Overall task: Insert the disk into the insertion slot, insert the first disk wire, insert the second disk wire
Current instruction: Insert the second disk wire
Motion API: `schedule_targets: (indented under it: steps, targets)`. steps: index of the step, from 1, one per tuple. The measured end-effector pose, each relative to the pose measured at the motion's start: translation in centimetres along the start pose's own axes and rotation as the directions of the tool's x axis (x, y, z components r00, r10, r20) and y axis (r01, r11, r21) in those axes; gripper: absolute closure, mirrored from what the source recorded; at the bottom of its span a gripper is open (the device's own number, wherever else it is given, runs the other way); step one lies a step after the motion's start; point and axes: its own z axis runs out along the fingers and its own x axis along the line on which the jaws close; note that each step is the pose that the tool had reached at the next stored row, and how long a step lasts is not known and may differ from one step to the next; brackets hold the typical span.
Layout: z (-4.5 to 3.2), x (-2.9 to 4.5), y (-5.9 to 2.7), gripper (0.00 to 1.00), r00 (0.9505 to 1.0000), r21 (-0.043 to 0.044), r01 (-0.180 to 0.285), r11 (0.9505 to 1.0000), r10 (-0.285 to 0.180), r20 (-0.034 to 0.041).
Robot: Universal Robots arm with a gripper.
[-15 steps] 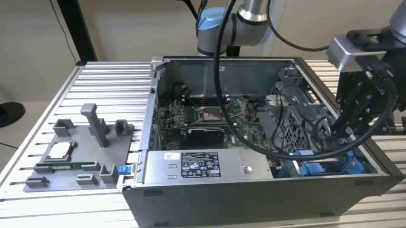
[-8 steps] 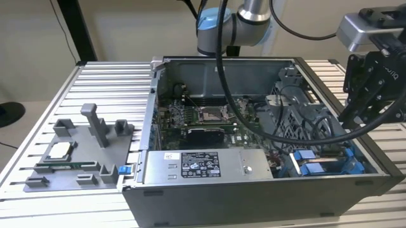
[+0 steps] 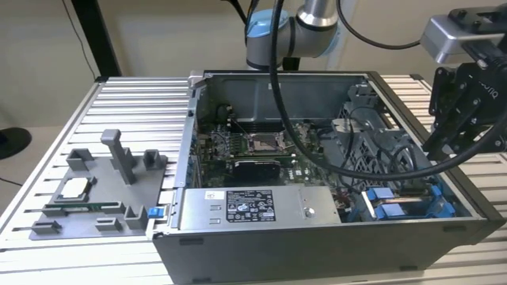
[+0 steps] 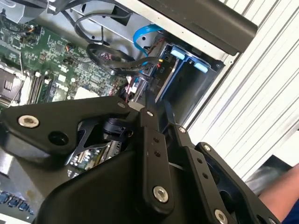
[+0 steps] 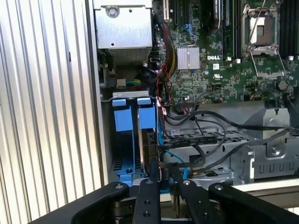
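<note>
The disk (image 5: 150,142) stands edge-on in the insertion slot of the drive bay, and its blue frame tabs (image 5: 146,115) show above it. In the exterior view the blue frame (image 3: 393,205) sits at the case's near right corner. Black and blue wires (image 5: 196,140) run from the motherboard to the disk's end. My gripper (image 5: 163,173) hangs just over that end, near the wire plugs, with its fingers (image 4: 152,140) drawn close together. Whether anything lies between them is hidden. In the exterior view my gripper (image 3: 443,127) is above the case's right wall.
The open computer case (image 3: 317,243) lies on a ribbed aluminium table (image 3: 135,107). Inside are the motherboard (image 3: 253,148) and a grey labelled power-supply box (image 3: 253,205). A grey fixture tray (image 3: 95,196) with small parts sits at the exterior view's left. Thick black cables (image 3: 380,172) droop across the case.
</note>
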Motion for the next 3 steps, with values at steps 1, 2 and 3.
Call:
schedule_targets:
  steps: [1, 2, 3]
  targets:
    - [-0.01, 0.0, 0.0, 0.0, 1.0, 0.0, 0.0, 1.0, 0.0, 0.0]
    - [-0.01, 0.0, 0.0, 0.0, 1.0, 0.0, 0.0, 1.0, 0.0, 0.0]
    - [-0.02, 0.0, 0.0, 0.0, 1.0, 0.0, 0.0, 1.0, 0.0, 0.0]
